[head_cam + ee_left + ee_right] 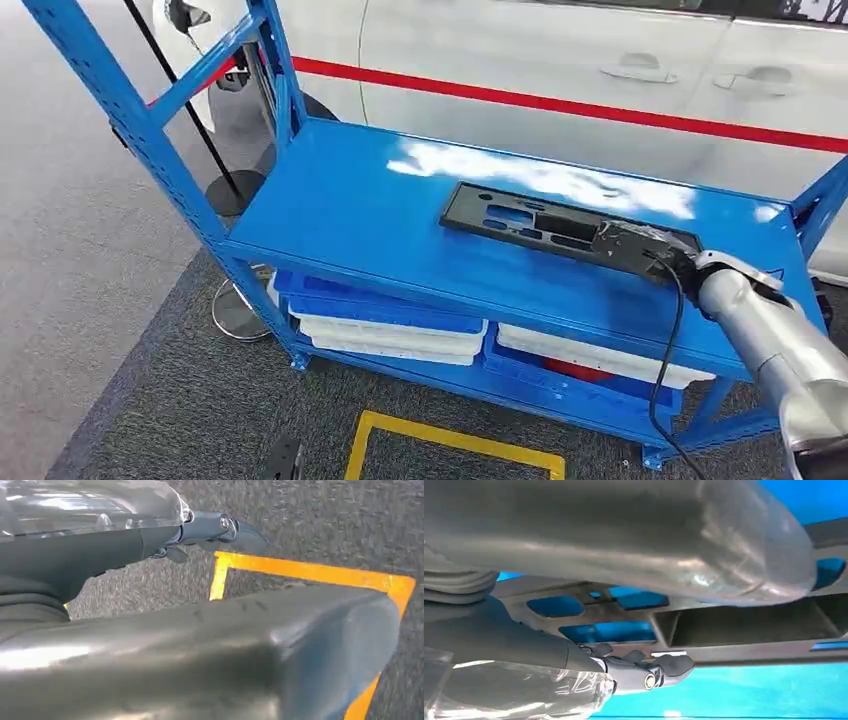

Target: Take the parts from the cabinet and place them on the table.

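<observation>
A flat black plastic part [520, 222] with several cut-outs lies on the top shelf [350, 200] of the blue cabinet. My right hand [650, 255] is at the part's right end, lying over it. In the right wrist view the thumb [649, 545] stretches over the part [744, 625] and the dark fingers [659, 667] reach straight along its near edge, with a wide gap between them. My left hand [150, 630] hangs above the grey floor, holding nothing, its fingers [225, 530] straight.
Blue and white trays [390, 325] are stacked on the lower shelf. A white car [560, 60] behind a red barrier belt stands close behind the cabinet. Yellow floor tape [450, 440] marks the carpet in front. A round stand base [235, 190] sits at the left.
</observation>
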Motion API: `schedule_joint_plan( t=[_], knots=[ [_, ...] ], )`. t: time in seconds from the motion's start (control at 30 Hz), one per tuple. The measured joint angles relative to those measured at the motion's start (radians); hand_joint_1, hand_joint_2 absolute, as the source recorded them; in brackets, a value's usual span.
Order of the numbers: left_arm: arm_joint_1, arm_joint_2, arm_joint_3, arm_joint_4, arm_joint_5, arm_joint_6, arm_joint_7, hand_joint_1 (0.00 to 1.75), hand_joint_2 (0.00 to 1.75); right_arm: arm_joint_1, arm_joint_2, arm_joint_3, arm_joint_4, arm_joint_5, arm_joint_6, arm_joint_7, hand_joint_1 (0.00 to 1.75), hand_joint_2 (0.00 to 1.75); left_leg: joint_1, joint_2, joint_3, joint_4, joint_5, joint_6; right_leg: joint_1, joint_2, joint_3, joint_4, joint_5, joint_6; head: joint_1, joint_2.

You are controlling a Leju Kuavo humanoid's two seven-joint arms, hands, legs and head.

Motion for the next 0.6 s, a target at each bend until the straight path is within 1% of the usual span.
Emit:
schedule_joint_plan(
  t=[0.03,0.07,0.17,0.3,0.43,0.47,0.6],
  knots=[
    [0.0,0.0,0.0,0.0,0.0,0.0,0.001,0.0,0.0,0.001,0.0,0.001,0.0,-0.002,0.003,0.0,0.0,0.0,0.0,0.0,0.0,0.0,0.0,0.0,0.0,0.0,0.001,-0.002,0.0,0.0,0.0,0.0],
    [0.0,0.0,0.0,0.0,0.0,0.0,0.001,0.0,0.0,0.002,0.0,0.001,0.0,-0.003,0.004,0.0,0.0,0.0,0.0,0.0,0.0,0.0,-0.001,0.003,0.0,0.0,0.001,-0.003,0.001,0.001,0.0,0.0],
    [0.0,0.0,0.0,0.0,0.0,0.0,0.001,0.0,0.0,0.005,0.0,0.002,0.0,-0.003,0.002,0.002,0.0,0.0,-0.001,0.0,0.0,0.0,-0.001,0.006,-0.001,0.0,0.002,-0.005,0.002,0.008,0.0,0.0],
    [0.0,0.0,0.0,0.0,0.0,0.008,0.003,0.0,0.0,0.006,0.0,0.01,0.0,-0.003,-0.012,0.016,0.0,0.0,-0.002,0.0,0.0,0.0,-0.001,0.006,-0.001,0.0,0.003,-0.006,0.002,0.01,0.0,0.0],
    [0.0,0.0,0.0,0.0,0.0,0.013,0.002,0.0,0.0,0.008,0.0,0.022,0.0,-0.002,-0.024,0.018,0.0,0.0,-0.002,0.0,0.0,0.001,-0.001,0.006,-0.001,0.0,0.003,-0.006,0.002,0.01,0.0,0.0],
    [0.0,0.0,0.0,0.0,0.0,0.013,0.001,0.0,0.0,0.01,0.0,0.025,0.0,-0.002,-0.029,0.018,0.0,1.75,-0.002,0.0,0.0,0.001,-0.001,0.006,-0.001,0.0,0.003,-0.006,0.002,0.011,0.0,0.0],
    [0.0,0.0,0.0,0.0,0.0,0.016,0.003,0.0,0.0,0.033,0.0,0.03,0.001,0.002,-0.067,0.011,0.0,1.75,-0.001,0.0,0.0,0.0,-0.001,0.006,-0.001,0.0,0.003,-0.006,0.002,0.011,0.0,0.0]
  ],
)
